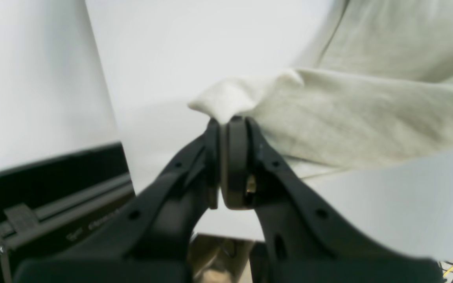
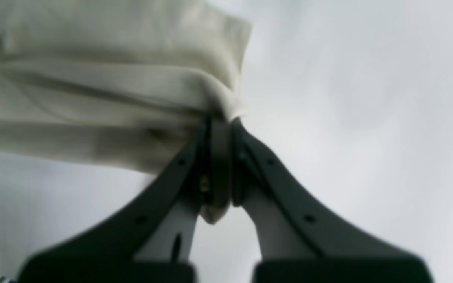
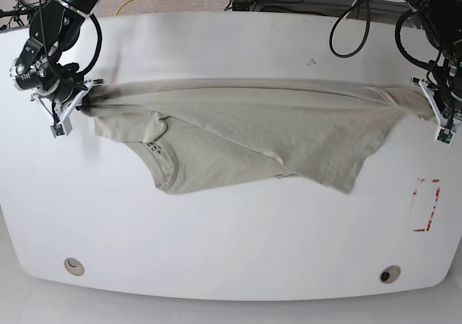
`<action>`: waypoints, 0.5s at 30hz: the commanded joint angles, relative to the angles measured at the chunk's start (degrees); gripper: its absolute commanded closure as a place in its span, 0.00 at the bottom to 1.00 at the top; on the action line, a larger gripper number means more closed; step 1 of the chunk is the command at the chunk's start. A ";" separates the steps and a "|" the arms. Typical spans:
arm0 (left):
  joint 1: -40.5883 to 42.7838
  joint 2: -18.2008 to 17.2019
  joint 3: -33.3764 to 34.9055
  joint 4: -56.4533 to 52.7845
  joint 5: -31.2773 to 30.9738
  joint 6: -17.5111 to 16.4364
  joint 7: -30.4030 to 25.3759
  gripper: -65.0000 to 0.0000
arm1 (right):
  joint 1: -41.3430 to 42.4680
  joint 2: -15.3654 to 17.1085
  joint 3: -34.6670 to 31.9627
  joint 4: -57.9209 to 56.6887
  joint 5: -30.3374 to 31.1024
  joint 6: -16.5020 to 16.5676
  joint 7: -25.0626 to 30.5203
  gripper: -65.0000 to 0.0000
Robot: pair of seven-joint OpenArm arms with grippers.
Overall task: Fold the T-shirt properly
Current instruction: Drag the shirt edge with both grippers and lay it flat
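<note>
Surface: a wide white rounded-corner table [image 3: 231,244] is carrying a red-edged marking [image 3: 426,205] at 4 o'clock.
Room: black cables [image 3: 354,14] are trailing at 12 o'clock.
Garment: the pale beige cotton T-shirt [image 3: 245,140] is stretching across the table's centre from 9 to 3 o'clock, its ribbed collar sagging toward 8 o'clock.
Left gripper [image 1: 224,120]: pinching a cloth corner, 3 o'clock.
Right gripper [image 2: 220,120]: pinching bunched cloth, 9 o'clock.

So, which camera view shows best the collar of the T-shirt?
The base view. There the ribbed collar of the T-shirt shows whole, low on the stretched cloth, with dark print inside. The left and right wrist views show only pinched cloth at each shut gripper, no collar.
</note>
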 commanded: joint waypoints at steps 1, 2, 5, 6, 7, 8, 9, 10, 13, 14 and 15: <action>0.55 -1.19 -0.30 0.83 0.64 0.14 -0.76 1.00 | -0.47 0.31 0.52 1.35 0.81 -0.07 1.58 1.00; 1.43 -1.19 -0.39 0.83 0.64 0.14 -0.76 1.00 | -1.44 0.31 0.44 1.35 0.81 -0.07 1.58 1.00; 3.10 -1.19 -0.39 0.83 0.64 0.14 -0.76 1.00 | -3.11 0.22 0.44 1.35 0.81 -0.07 1.75 1.00; 3.54 -1.19 -0.30 0.83 0.64 0.14 -0.76 1.00 | -3.55 0.22 0.44 1.35 0.81 -0.07 1.84 1.00; 3.80 -1.19 -0.22 0.83 0.64 0.14 -0.76 1.00 | -3.72 0.22 0.35 1.26 0.81 -0.07 1.84 1.00; 3.98 -1.19 -0.22 0.83 0.64 0.14 -0.76 1.00 | -3.90 0.22 0.26 1.26 0.81 -0.07 1.84 1.00; 3.98 -1.19 -0.13 0.83 0.64 0.14 -0.76 1.00 | -3.99 0.22 0.26 1.26 0.81 -0.07 1.84 1.00; 3.98 -1.19 0.14 0.83 0.73 0.14 -0.76 1.00 | -4.08 0.22 0.26 1.26 0.81 -0.07 1.84 1.00; 4.68 -1.37 2.86 0.74 1.08 0.14 -0.50 1.00 | -4.08 0.22 0.44 1.26 0.81 -0.07 1.84 1.00; 5.39 -1.54 4.18 0.74 0.99 0.14 -0.50 0.96 | -4.08 0.22 0.44 1.08 0.81 -0.07 1.84 1.00; 5.74 -1.54 4.79 0.74 0.90 0.14 -0.50 0.89 | -4.08 0.22 0.44 1.08 0.81 -0.07 1.84 1.00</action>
